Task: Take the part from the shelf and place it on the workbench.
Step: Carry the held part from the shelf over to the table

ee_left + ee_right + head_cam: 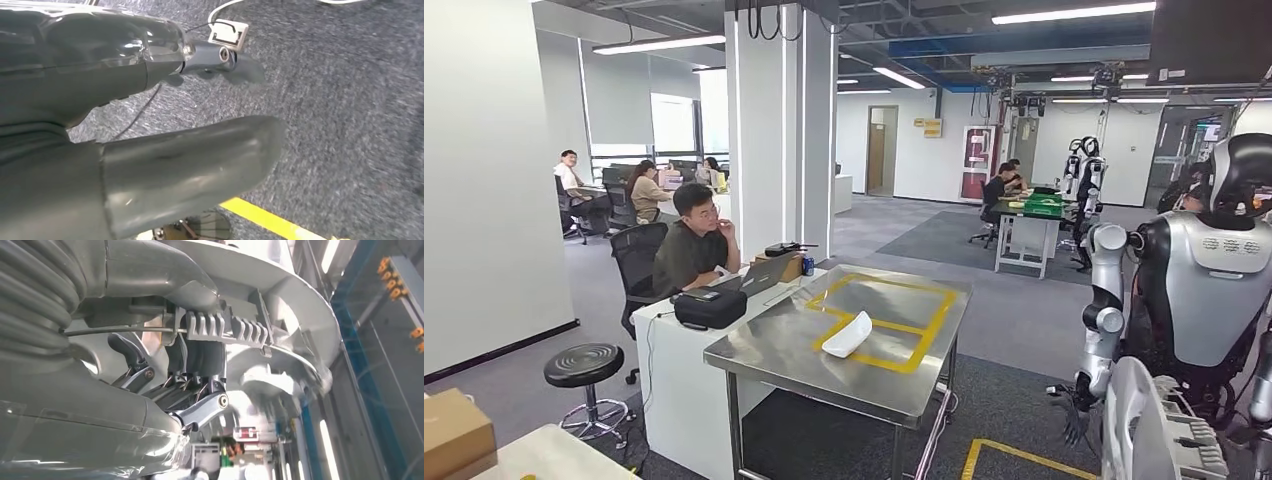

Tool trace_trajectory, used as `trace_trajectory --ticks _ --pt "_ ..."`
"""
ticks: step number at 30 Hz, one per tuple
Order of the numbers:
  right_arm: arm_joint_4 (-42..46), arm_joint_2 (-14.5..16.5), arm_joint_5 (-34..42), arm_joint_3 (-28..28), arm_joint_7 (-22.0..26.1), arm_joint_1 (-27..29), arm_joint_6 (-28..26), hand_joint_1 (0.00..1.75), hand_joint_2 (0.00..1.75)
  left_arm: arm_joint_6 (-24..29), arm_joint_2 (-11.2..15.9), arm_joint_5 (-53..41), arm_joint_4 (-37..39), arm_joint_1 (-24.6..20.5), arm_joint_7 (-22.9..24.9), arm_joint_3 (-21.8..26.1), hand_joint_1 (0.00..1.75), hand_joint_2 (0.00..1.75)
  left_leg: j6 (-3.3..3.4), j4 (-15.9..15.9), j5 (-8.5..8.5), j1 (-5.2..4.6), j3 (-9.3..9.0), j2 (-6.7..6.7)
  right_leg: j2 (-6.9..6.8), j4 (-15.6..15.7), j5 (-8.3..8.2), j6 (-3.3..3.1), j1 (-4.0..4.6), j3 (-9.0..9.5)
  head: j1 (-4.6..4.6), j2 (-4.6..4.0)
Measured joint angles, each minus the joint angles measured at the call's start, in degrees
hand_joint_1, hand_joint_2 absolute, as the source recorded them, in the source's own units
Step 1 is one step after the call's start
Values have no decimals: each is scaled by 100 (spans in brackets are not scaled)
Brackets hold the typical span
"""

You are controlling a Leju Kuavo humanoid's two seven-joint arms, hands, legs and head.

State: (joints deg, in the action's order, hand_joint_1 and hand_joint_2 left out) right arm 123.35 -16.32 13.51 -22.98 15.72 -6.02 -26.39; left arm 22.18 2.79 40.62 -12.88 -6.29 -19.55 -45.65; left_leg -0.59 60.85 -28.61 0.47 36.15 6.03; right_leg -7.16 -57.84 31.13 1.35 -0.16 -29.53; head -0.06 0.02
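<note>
Right hand (190,390) fingers grasping the grey part (1159,430), left hand (150,165) empty; bench (924,385) well off, part may slip.

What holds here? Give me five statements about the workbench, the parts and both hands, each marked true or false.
1. A white part lies on the workbench. True.
2. The right hand is empty. False: it grips a ribbed grey part.
3. A person sits at the white desk beside the workbench. True.
4. The left hand holds a part. False: it holds nothing, above grey carpet.
5. The black stool stands on the workbench. False: it stands on the floor.
</note>
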Motion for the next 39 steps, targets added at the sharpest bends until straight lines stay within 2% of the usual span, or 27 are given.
trace_trajectory --ticks 1,3,5,7,8,9,10,12,14,15,16,17,18,20,22,23,25,26,27,29,31,32,34,35,37,38,39 --pt "-1 -6 54 9 2 -5 32 175 175 0 4 -5 1 0 13 -2 0 0 51 -4 7 0 10 -79 -10 -11 31 28 -14 8 1 -1" --pt "-4 -11 146 21 15 -6 88 175 175 -2 14 -9 1 -14 26 -5 0 0 119 -12 35 5 20 -270 233 -247 248 64 -54 -73 -3 0" --pt "-8 -24 219 49 50 -2 124 175 175 -11 20 -11 -1 -38 27 -11 0 0 166 -14 60 -9 35 -470 576 -906 628 61 -68 -349 2 -2" --pt "-23 -34 283 83 90 4 145 175 175 -22 22 -11 -2 -55 29 -24 0 0 203 -14 80 -48 47 -686 679 -1547 837 16 -44 -665 5 -2" --pt "-37 -37 308 95 105 6 150 175 175 -27 25 -11 -2 -56 32 -32 0 0 219 -13 90 -72 50 -795 701 -1619 781 -23 -27 -726 6 -2" --pt "-50 -37 324 104 115 7 154 175 175 -30 27 -12 -2 -56 40 -38 0 0 232 -13 99 -91 50 -898 725 -1469 616 -72 -6 -689 6 -2" --pt "-59 -37 336 111 123 7 156 175 175 -34 28 -15 -2 -54 51 -43 0 0 240 -14 109 -104 48 -992 787 -1126 382 -128 21 -561 7 -2" --pt "-66 -39 343 130 143 5 161 175 175 -38 25 -22 -2 -53 76 -46 0 0 229 -21 142 -101 58 -1152 1034 -421 51 -230 61 -274 5 -2" --pt "-66 -46 345 143 162 -3 167 175 175 -40 14 -26 -2 -44 92 -48 0 0 175 -41 188 -64 89 -1280 1177 -131 -29 -272 88 -149 8 1" --pt "-65 -49 345 145 167 -8 170 175 175 -41 9 -27 -2 -36 96 -49 0 0 137 -62 216 -50 101 -1346 1136 -85 -55 -279 100 -130 8 2" --pt "-66 -53 345 146 168 -15 173 175 175 -41 7 -27 -1 -28 99 -50 0 0 112 -78 227 -49 110 -1350 1066 -8 -83 -293 90 -96 10 3" --pt "-68 -51 346 145 168 -15 175 175 175 -40 5 -28 -1 -19 102 -51 0 0 87 -62 195 -69 128 -1204 990 91 -123 -302 77 -51 7 2" --pt "-69 -50 347 146 168 -12 176 175 175 -40 5 -30 0 -18 104 -52 0 0 60 41 96 -87 184 -996 908 194 -169 -314 61 -10 4 2" --pt "-74 -46 350 146 170 0 178 175 175 -39 5 -35 1 -22 107 -52 0 0 -8 573 -260 -79 431 -591 744 300 -226 -313 40 25 -3 2" --pt "-87 -44 353 148 172 9 177 175 175 -39 4 -38 1 -26 109 -53 0 0 -98 1189 -522 -2 696 -573 574 292 -224 -297 19 12 -5 2" --pt "-99 -42 355 147 172 13 176 175 175 -39 5 -38 1 -23 110 -54 0 0 -147 1279 -508 33 714 -582 487 277 -211 -276 0 9 -4 2" --pt "-122 -36 356 148 172 18 175 175 175 -39 14 -38 1 -20 112 -54 0 0 -243 840 -223 84 424 -479 330 216 -161 -202 -46 8 -3 2" --pt "-128 -34 356 149 172 18 176 175 175 -40 17 -38 1 -22 113 -54 0 0 -277 473 -96 80 207 -312 263 166 -122 -151 -62 5 -3 2" --pt "-133 -33 359 149 172 17 176 175 175 -43 15 -40 -1 -24 113 -54 0 0 -267 174 -5 69 36 -148 210 107 -79 -97 -65 0 -3 1" --pt "-142 -31 371 147 173 20 185 175 175 -47 8 -47 -3 -25 113 -56 0 0 -150 -57 2 23 -79 25 124 36 -21 -19 -48 1 -2 0" --pt "-155 -30 384 144 178 33 196 175 175 -48 8 -58 -2 -22 113 -57 0 0 -7 -50 15 9 -48 -102 32 31 -1 27 -48 14 0 -1" --pt "-159 -29 387 143 180 45 199 175 175 -48 10 -63 -2 -22 112 -58 0 0 37 -55 26 11 -36 -177 57 5 48 51 -62 8 0 -2" --pt "-155 -29 386 144 203 104 202 175 175 -48 13 -77 -2 -26 105 -66 0 0 106 -66 54 22 -26 -347 297 -316 310 86 -87 -115 1 -1" --pt "-150 -30 385 145 220 145 202 175 175 -48 14 -83 -2 -27 99 -73 0 0 128 -66 63 20 -21 -434 471 -660 508 89 -93 -256 2 -2" --pt "-147 -33 384 146 252 229 201 175 175 -48 14 -90 -2 -26 91 -90 0 0 165 -65 78 -2 -15 -622 650 -1424 809 68 -80 -605 5 -2" --pt "-148 -33 384 145 257 259 200 175 175 -48 15 -90 -2 -24 90 -95 0 0 181 -64 84 -19 -15 -722 684 -1617 820 43 -70 -713 6 -2" --pt "-148 -33 384 145 260 280 199 175 175 -48 17 -90 -2 -22 90 -97 0 0 194 -64 91 -35 -15 -822 706 -1590 712 5 -60 -729 7 -2"
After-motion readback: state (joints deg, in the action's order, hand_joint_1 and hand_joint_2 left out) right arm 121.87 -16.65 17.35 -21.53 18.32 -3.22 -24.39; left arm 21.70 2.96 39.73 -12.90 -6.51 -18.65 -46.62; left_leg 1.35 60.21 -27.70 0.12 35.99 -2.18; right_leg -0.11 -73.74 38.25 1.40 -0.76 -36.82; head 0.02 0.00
